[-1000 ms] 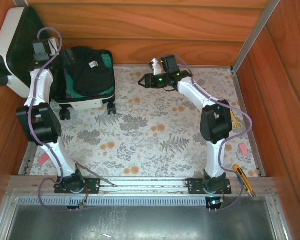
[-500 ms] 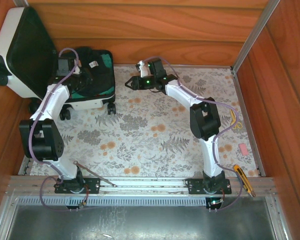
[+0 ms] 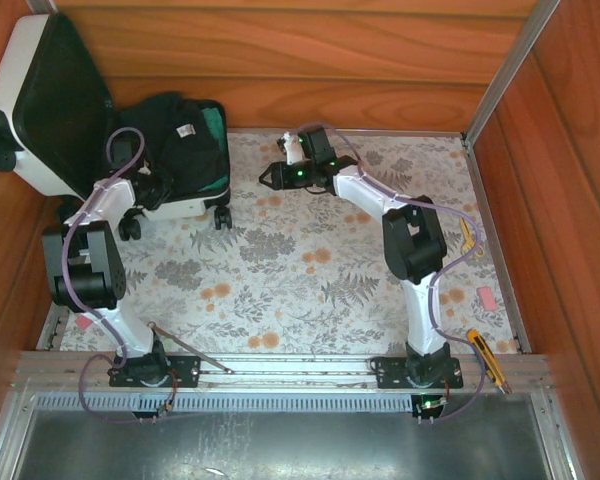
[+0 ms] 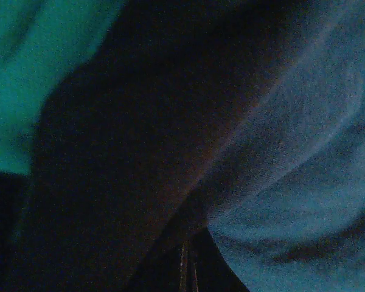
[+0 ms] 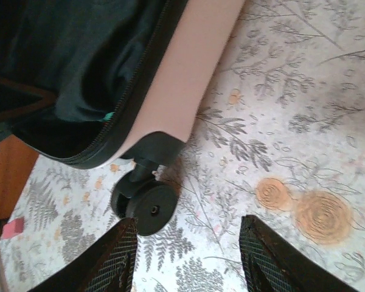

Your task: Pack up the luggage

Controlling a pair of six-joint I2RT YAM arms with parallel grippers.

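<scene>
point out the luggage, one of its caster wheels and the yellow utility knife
luggage (image 3: 25, 72): top external view, on the white shell of the open lid
caster wheel (image 5: 151, 210): right wrist view, on the hub of the black wheel
utility knife (image 3: 487, 359): top external view, on the middle of its yellow handle

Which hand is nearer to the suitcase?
Left. The left hand is among the clothes inside the suitcase; the right hand is over the mat beside it.
</scene>
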